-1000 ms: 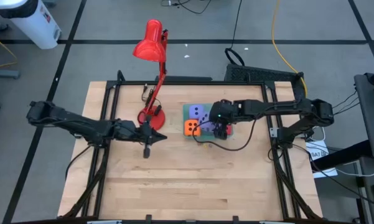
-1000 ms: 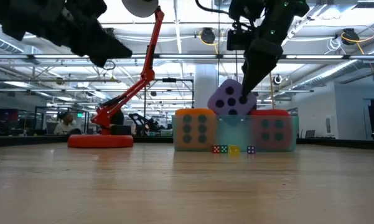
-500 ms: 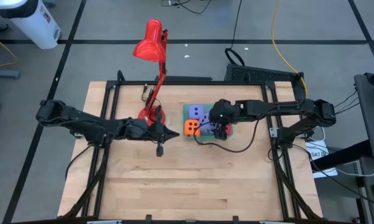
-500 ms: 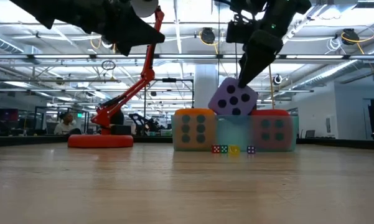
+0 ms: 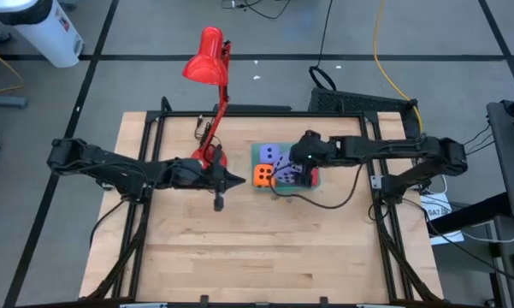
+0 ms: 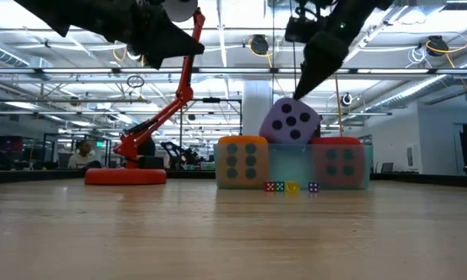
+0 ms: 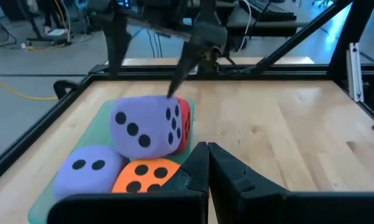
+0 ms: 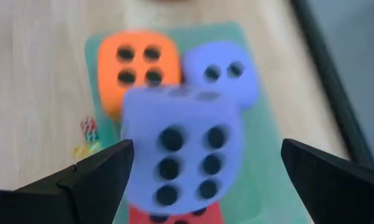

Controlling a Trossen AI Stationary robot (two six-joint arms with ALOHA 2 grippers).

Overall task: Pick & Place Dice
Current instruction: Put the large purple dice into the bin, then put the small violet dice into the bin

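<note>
— While you scan from the left of the high view, what does the left arm show you?

— You see the left gripper (image 5: pixel 219 202) over the pale wooden surface (image 5: pixel 257 257), just in front of the round base of the red desk lamp (image 5: pixel 207 158). Its fingers (image 7: pixel 199 168) are pressed together with nothing between them, and they point toward the dice.

— And to the right of the lamp?

— You find a flat green tray (image 5: pixel 261 152) near the far middle of the surface, carrying four soft foam cubes. The orange die with dark pips (image 5: pixel 262 176) sits at the tray's near left corner, and one lavender-blue die with dark pips (image 7: pixel 87 171) rests behind it. The red die (image 6: pixel 340 163) sits at the tray's right side. The second lavender-blue die (image 6: pixel 292 122) lies tilted on top, resting on the others, its five-pip face toward the low camera.

— Where is the right arm?

— You see the right gripper (image 5: pixel 310 142) above the tray, hanging over that top die. Its fingers (image 8: pixel 90 174) are spread wide on either side of the cube and hold nothing; from the low view the dark tip stands at the die's upper corner, and you cannot tell if it touches. Some tiny coloured dice (image 6: pixel 291 187) lie on the surface against the tray's front edge.
</note>
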